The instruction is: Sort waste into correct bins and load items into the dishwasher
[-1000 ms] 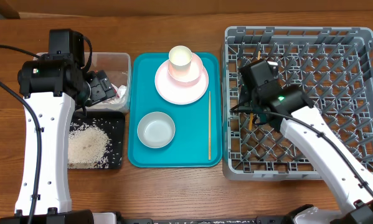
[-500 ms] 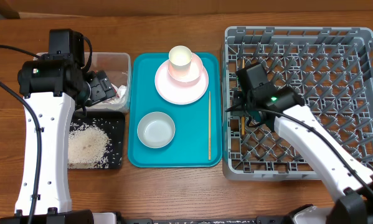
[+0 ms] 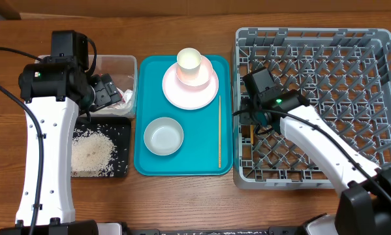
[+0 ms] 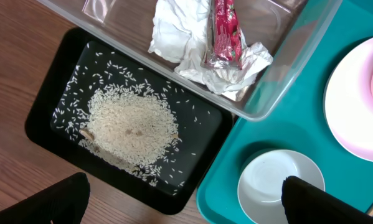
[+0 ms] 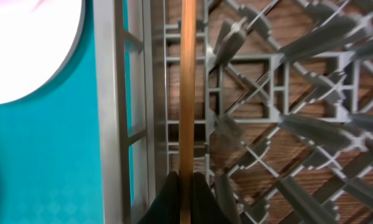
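Observation:
My right gripper (image 3: 252, 123) (image 5: 186, 186) is shut on a thin wooden chopstick (image 5: 187, 87), held over the pegs just inside the left wall of the grey dish rack (image 3: 312, 39). A second chopstick (image 3: 219, 130) lies on the teal tray (image 3: 202, 156). A pale plate (image 3: 175, 91) carries a pale pink cup (image 3: 190, 64). The white bowl (image 3: 163, 136) sits in front of it. My left gripper (image 3: 107, 91) (image 4: 186, 208) is open and empty, above the clear tub (image 3: 117, 64) holding tissue (image 4: 174, 34) and a red wrapper (image 4: 223, 31). Rice (image 3: 92, 151) lies in the black tray (image 3: 125, 127).
The teal tray lies between the bins on the left and the dish rack on the right, close to both. The rack's upright pegs (image 5: 286, 124) and its left wall (image 5: 114, 124) crowd the held chopstick. Bare wooden table (image 3: 182, 196) runs along the front.
My right gripper has moved left with the chopstick, from further inside the rack to its left wall. The left arm has not moved.

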Controlling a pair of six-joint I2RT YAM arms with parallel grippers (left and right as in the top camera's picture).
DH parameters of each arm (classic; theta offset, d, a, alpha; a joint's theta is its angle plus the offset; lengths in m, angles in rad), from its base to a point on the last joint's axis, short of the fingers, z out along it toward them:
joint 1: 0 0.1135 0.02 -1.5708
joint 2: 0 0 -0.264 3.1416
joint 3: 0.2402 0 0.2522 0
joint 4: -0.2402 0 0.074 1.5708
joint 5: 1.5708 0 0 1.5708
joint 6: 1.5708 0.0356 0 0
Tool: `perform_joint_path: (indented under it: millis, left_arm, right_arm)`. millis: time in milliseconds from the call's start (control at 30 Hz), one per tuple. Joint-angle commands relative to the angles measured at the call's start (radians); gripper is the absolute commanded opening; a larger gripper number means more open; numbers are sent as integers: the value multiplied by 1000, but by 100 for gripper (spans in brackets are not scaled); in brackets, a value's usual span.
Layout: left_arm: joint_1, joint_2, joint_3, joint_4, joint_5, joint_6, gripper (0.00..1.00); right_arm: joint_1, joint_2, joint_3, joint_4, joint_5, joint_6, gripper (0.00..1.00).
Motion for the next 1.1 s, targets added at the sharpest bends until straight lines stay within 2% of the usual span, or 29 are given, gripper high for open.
perform_joint_path:
  millis: [0, 67, 267, 467, 567, 700, 767, 867, 1067]
  left_arm:
    - [0, 1, 10, 0, -6, -3, 100]
    - [0, 1, 10, 0, -6, -3, 100]
    - [0, 1, 10, 0, -6, -3, 100]
    - [0, 1, 10, 0, -6, -3, 100]
    - [0, 1, 10, 0, -6, -3, 100]
    - [0, 1, 10, 0, -6, -3, 100]
    - [0, 1, 10, 0, -6, -3, 100]
    - [0, 1, 10, 0, -6, -3, 100]
    - [0, 1, 10, 0, -6, -3, 100]
  right_arm:
    - [0, 14, -4, 6, -29, -19, 10]
    - [0, 14, -4, 4, -28, -19, 27]
    - [0, 13, 38, -52, -27, -20, 39]
    - [15, 13, 229, -262, -55, -13, 40]
    - [47, 13, 318, -317, -133, 60, 39]
    - [126, 12, 354, -290, -201, 272, 39]
    - [181, 14, 346, -233, -191, 332, 39]
    - [283, 17, 325, -116, -128, 330, 39]
    - [415, 42, 323, -109, 93, 330, 40]
